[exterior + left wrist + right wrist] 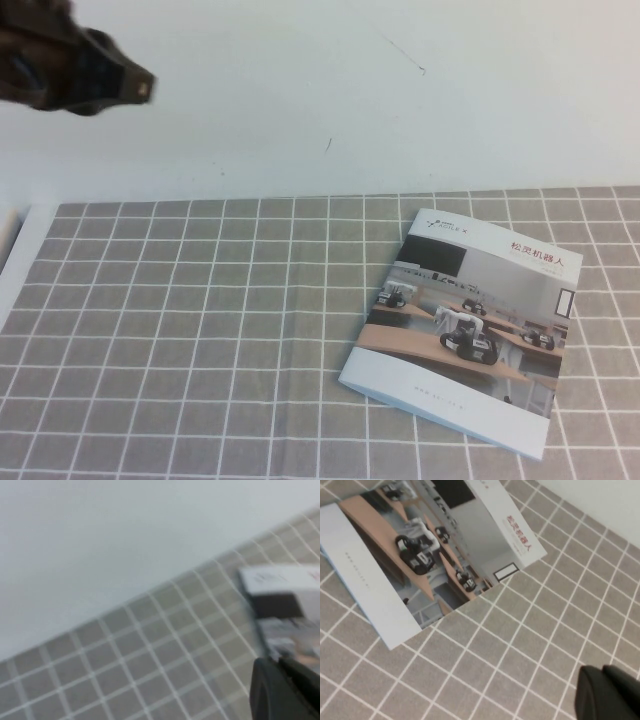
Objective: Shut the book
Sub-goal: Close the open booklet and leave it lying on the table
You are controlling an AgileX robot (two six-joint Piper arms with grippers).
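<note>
Left tool (122, 80), high view: my left arm is held high, close to the lens, over the white counter (300, 90). The closed book (465, 325) lies cover-up on the checked cloth (200, 340), well apart from it.

Left wrist view: the book lies beyond that tool.

Right wrist view: my right tool (607, 695) hovers over the cloth beside the book.

How far either tool is open, I cannot tell.

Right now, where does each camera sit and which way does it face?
High view: raised on the robot's side, angled down at checked cloth and closed book; left gripper far left.
Left wrist view: on the left arm, facing across the cloth to the book; that gripper's edge shows.
Right wrist view: on the right arm, facing down at the book; right gripper over cloth.
Shared: all see the book.
</note>
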